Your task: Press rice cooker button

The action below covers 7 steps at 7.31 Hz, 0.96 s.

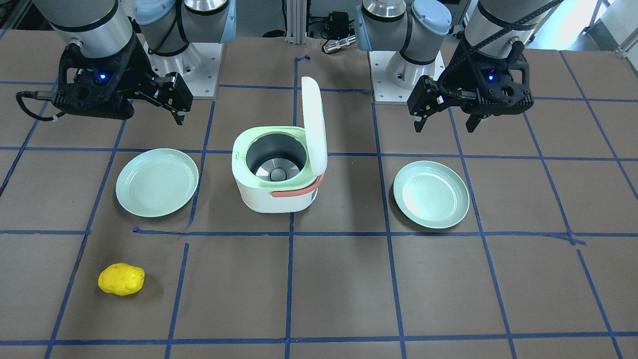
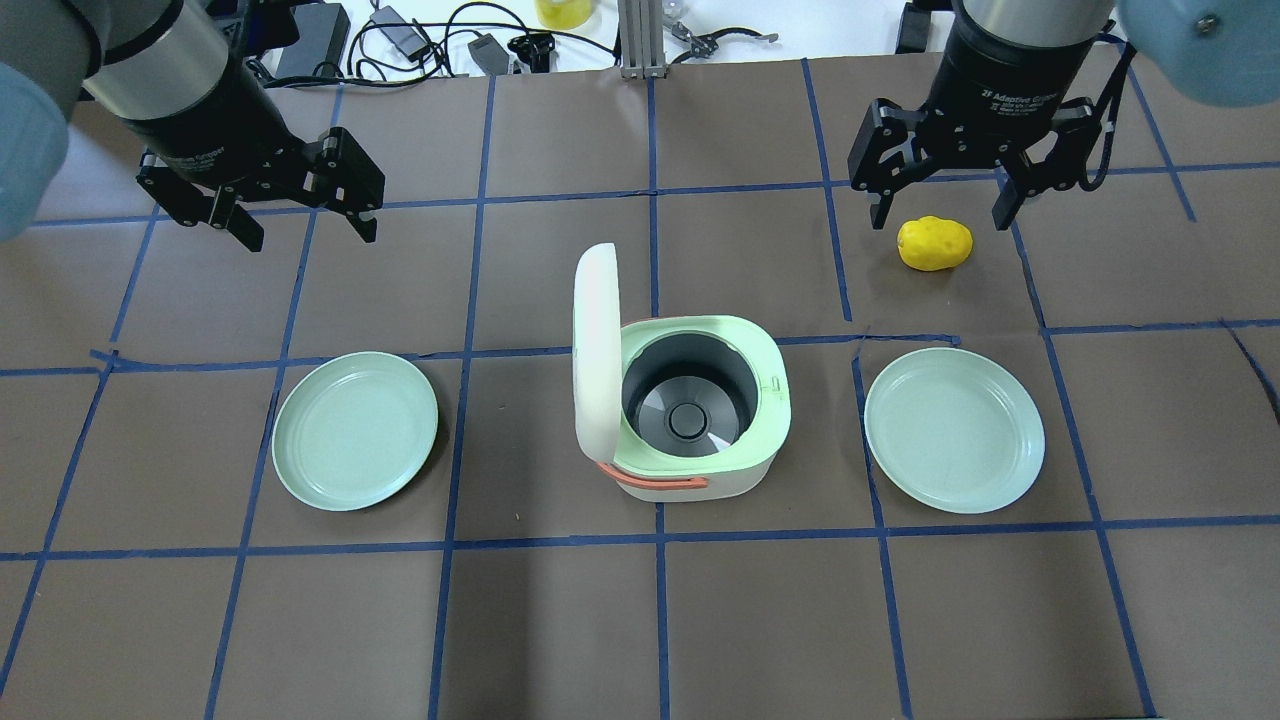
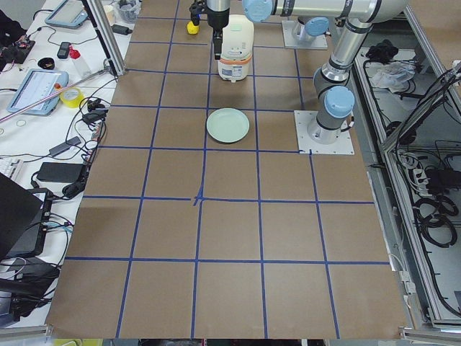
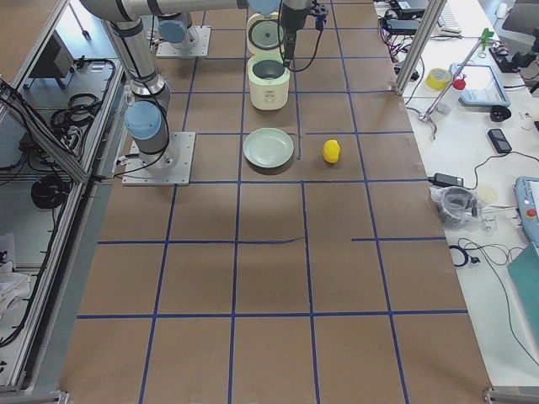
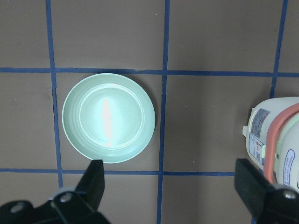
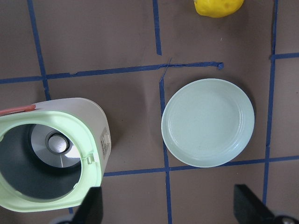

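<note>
The white and pale-green rice cooker (image 2: 690,420) stands mid-table with its lid (image 2: 592,360) swung upright and open, so the empty grey pot shows. It has an orange handle (image 2: 660,481). A small tab (image 2: 775,383) sits on its rim, opposite the lid. My left gripper (image 2: 290,215) is open and empty, hovering far-left of the cooker. Its wrist view shows a plate and the cooker's edge (image 5: 275,140). My right gripper (image 2: 935,215) is open and empty, hovering far-right, to one side of a yellow potato-like object (image 2: 935,244). Its wrist view shows the cooker's open pot (image 6: 51,154).
Two pale-green plates lie either side of the cooker, one on the left (image 2: 355,430) and one on the right (image 2: 954,430). Blue tape lines grid the brown table. Cables and tools lie beyond the far edge (image 2: 430,35).
</note>
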Tool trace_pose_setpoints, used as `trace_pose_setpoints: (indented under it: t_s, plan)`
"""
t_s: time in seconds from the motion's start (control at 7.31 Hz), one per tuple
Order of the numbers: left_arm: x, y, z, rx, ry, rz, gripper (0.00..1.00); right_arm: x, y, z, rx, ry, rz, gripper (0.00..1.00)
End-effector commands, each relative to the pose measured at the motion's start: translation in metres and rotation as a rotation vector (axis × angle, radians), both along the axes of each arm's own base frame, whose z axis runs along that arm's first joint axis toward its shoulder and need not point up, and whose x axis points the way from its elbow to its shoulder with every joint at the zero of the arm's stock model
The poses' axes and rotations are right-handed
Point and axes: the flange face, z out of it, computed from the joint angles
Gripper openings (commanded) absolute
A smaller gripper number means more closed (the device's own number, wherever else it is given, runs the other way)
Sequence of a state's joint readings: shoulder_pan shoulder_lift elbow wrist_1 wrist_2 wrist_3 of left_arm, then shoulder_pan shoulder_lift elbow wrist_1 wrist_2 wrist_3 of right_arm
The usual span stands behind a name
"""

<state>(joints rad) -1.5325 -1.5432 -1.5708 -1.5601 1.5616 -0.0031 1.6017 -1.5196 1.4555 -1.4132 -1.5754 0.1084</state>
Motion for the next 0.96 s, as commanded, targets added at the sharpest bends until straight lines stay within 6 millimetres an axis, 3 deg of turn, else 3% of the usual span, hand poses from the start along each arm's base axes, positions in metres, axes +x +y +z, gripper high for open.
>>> trace_pose_setpoints:
  t_s: [0.0, 0.82]
  plan:
    - [0.0, 0.0, 0.0, 0.0, 0.0, 0.002, 1.0, 0.001, 0.001, 0.0, 0.002, 0.0, 0.001, 1.0]
    - [0.0, 0.0, 0.0, 0.0, 0.0, 0.0, 1.0, -0.008, 0.003, 0.011, -0.007, -0.014, -0.019, 1.0]
